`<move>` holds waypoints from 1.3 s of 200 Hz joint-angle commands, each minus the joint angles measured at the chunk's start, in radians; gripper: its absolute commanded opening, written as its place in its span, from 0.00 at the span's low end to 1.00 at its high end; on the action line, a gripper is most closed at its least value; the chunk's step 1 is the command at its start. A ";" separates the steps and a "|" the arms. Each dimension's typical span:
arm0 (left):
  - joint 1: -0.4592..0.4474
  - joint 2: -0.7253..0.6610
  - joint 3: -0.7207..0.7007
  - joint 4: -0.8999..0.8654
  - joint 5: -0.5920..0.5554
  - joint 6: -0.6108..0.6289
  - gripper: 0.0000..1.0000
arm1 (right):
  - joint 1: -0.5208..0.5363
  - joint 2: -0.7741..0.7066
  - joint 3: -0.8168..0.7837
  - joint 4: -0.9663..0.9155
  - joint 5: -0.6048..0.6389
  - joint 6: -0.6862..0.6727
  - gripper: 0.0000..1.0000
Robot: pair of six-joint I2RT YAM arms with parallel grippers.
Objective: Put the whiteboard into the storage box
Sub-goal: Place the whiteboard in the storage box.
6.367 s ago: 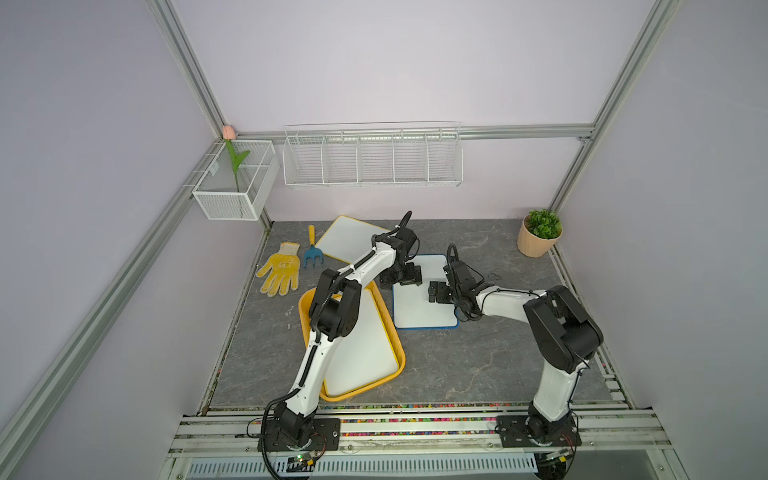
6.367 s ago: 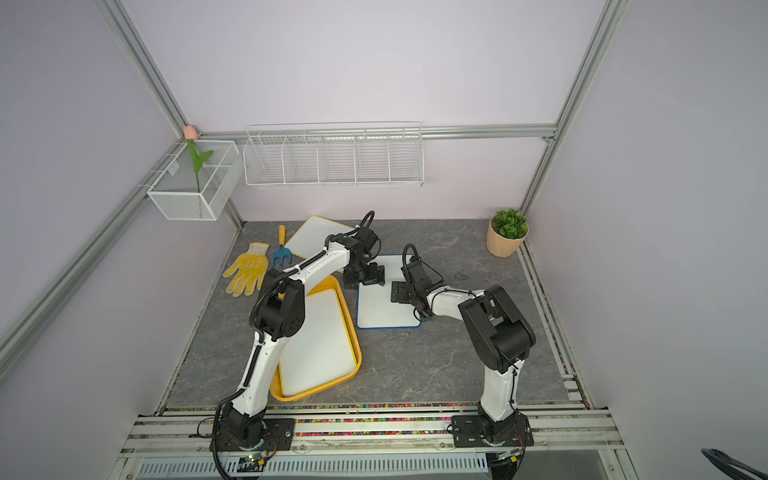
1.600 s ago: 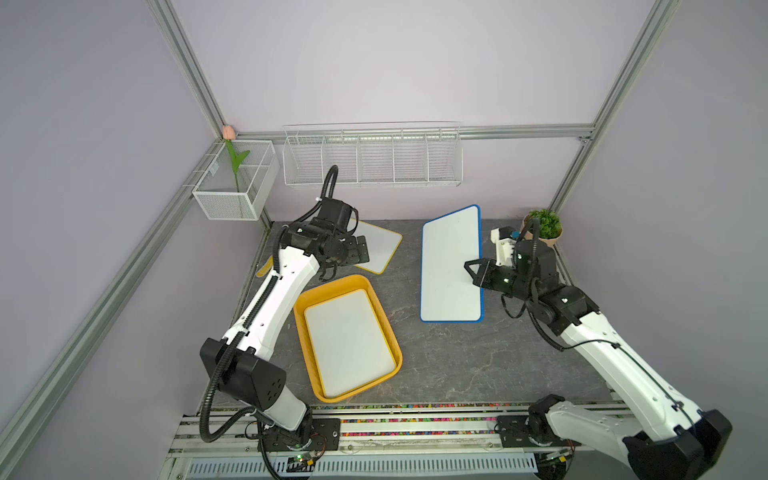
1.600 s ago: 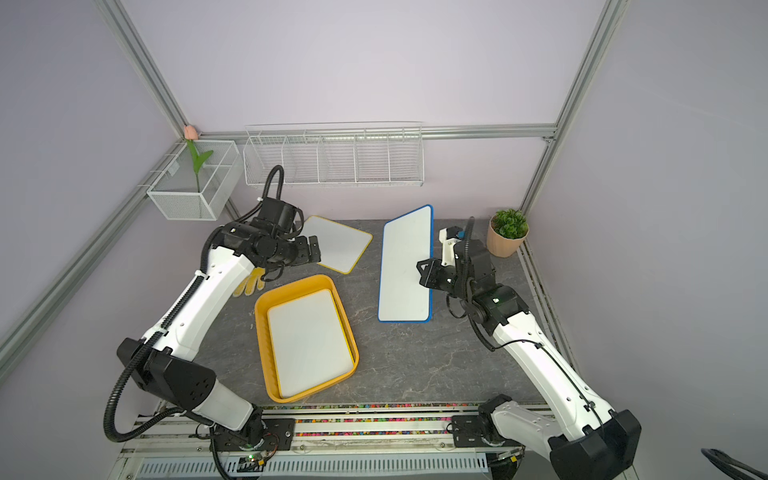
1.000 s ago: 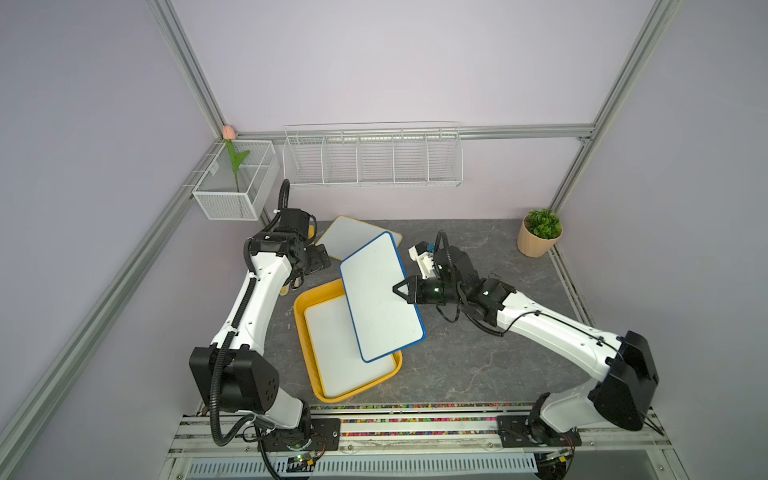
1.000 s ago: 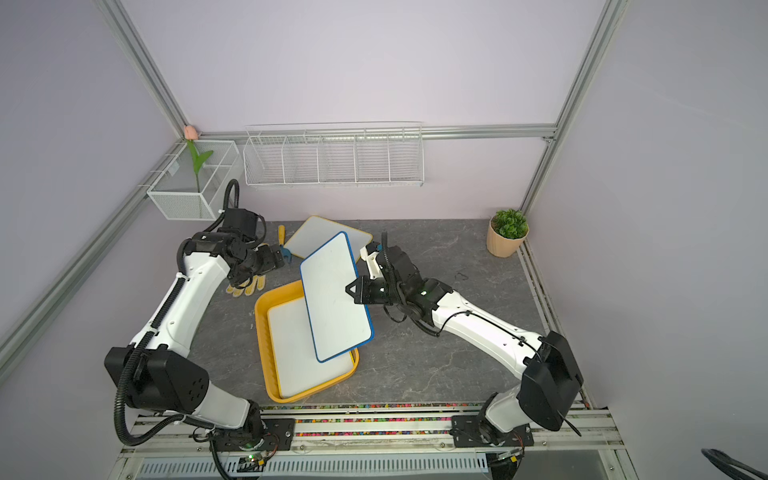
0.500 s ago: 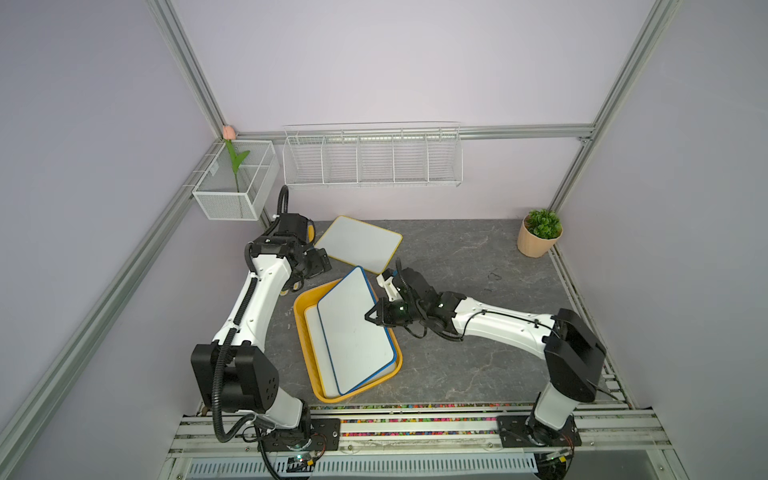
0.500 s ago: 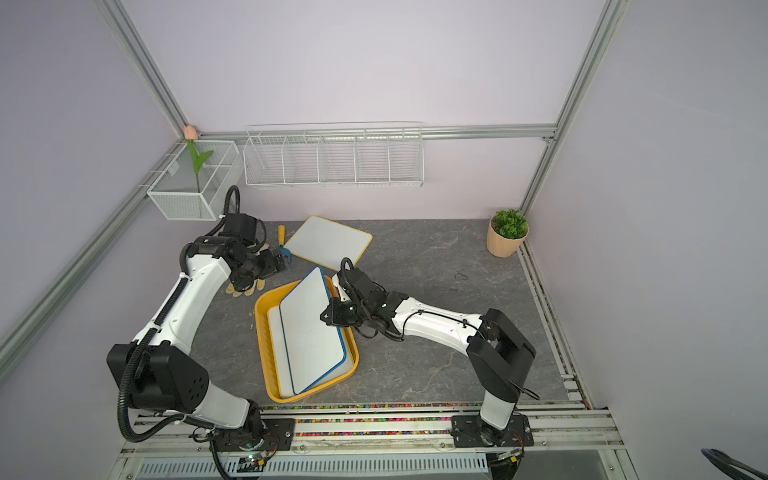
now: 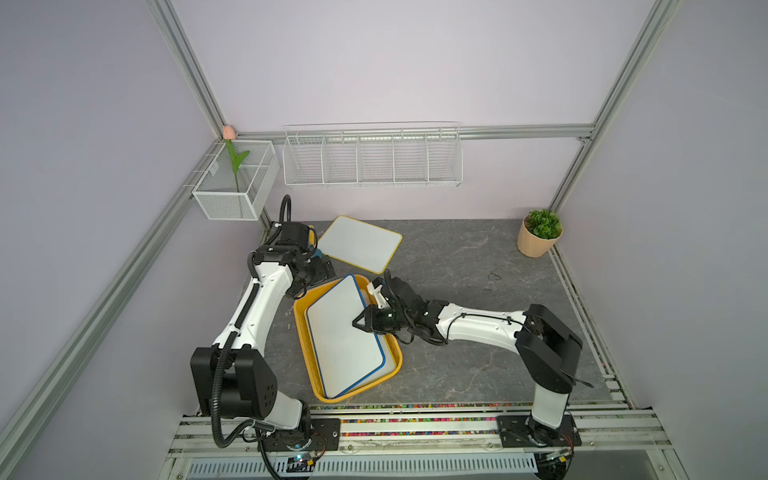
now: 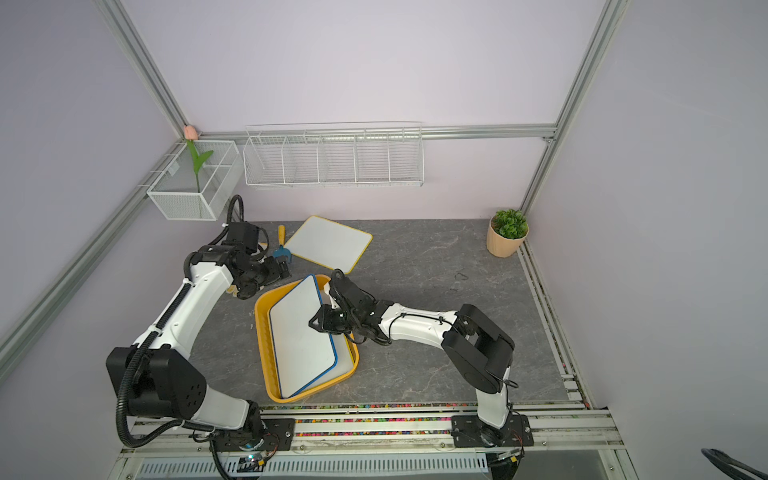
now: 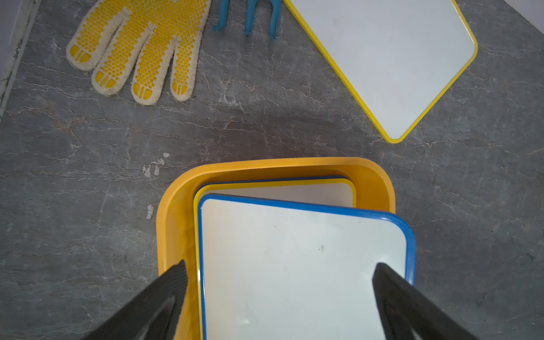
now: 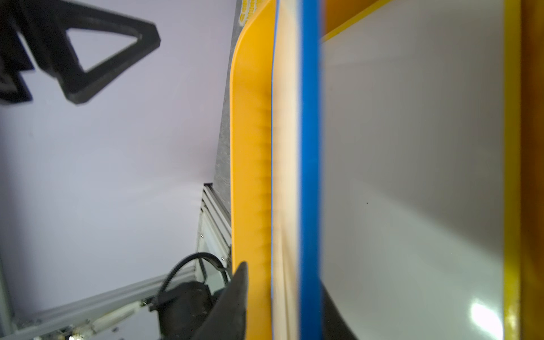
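The orange-yellow storage box [image 9: 395,361] [image 10: 262,316] [image 11: 173,212] lies near the table's front. A yellow-framed whiteboard [image 11: 294,191] [image 12: 412,176] lies flat in it. On top rests a blue-framed whiteboard [image 9: 345,332] [image 10: 301,336] [image 11: 294,265], askew, with one far corner over the rim. My right gripper [image 9: 363,322] [image 10: 318,322] [image 12: 284,282] straddles its right long edge [image 12: 309,147], jaws parted, a gap beside one finger [image 12: 235,294]. My left gripper [image 9: 320,270] [image 10: 280,266] [image 11: 279,279] hovers wide open over the box's far end. Another yellow-framed whiteboard [image 9: 359,243] [image 10: 328,243] [image 11: 382,59] lies behind the box.
A yellow glove [image 11: 138,50] and a blue hand rake [image 11: 247,17] lie at the back left. A potted plant [image 9: 539,232] stands in the back right corner. A white wire rack [image 9: 372,160] and a mesh basket [image 9: 237,183] hang on the walls.
My right arm has swung the blue-framed whiteboard down from the air into the storage box, and its jaws have parted. The left arm has moved up and to the left.
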 commanded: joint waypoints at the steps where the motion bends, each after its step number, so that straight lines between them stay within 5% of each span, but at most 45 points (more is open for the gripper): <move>1: 0.002 -0.035 -0.014 0.019 0.024 0.022 0.99 | 0.011 0.019 -0.020 0.038 0.012 -0.012 0.52; 45: 0.002 -0.064 -0.063 0.057 0.052 0.031 0.99 | 0.012 0.019 -0.013 -0.042 0.088 -0.091 0.83; 98: 0.002 -0.071 -0.072 0.060 0.027 0.024 0.99 | 0.049 0.024 0.080 -0.292 0.329 -0.264 1.00; 186: 0.003 -0.065 -0.084 0.063 0.017 0.021 0.99 | 0.164 0.017 0.169 -0.489 0.813 -0.470 0.94; 235: 0.004 -0.055 -0.091 0.067 0.015 0.022 0.99 | 0.100 0.022 0.114 -0.455 0.793 -0.500 1.00; 260: 0.004 -0.046 -0.093 0.068 0.020 0.022 0.99 | 0.059 0.059 0.111 -0.432 0.709 -0.504 0.77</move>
